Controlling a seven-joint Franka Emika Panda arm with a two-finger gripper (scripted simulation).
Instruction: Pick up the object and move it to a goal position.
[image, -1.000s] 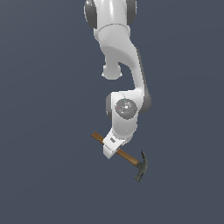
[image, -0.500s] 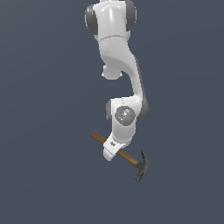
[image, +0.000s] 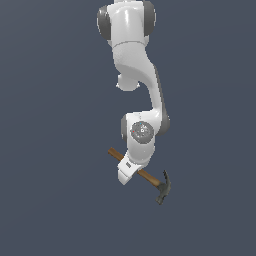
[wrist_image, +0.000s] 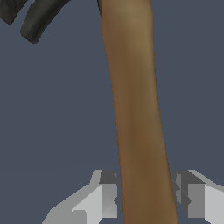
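Plain slate-grey background surrounds the gripper (wrist_image: 144, 197) clamping the brown-handled, dark-headed hammer (image: 150, 177)

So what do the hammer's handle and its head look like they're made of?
The hammer's handle looks like wood: matte brown with faint lengthwise streaks, though a simulator's render leaves that open. The head looks like metal, dark grey with a dull finish and a curved claw. The gripper sits with a finger on each side of the handle.
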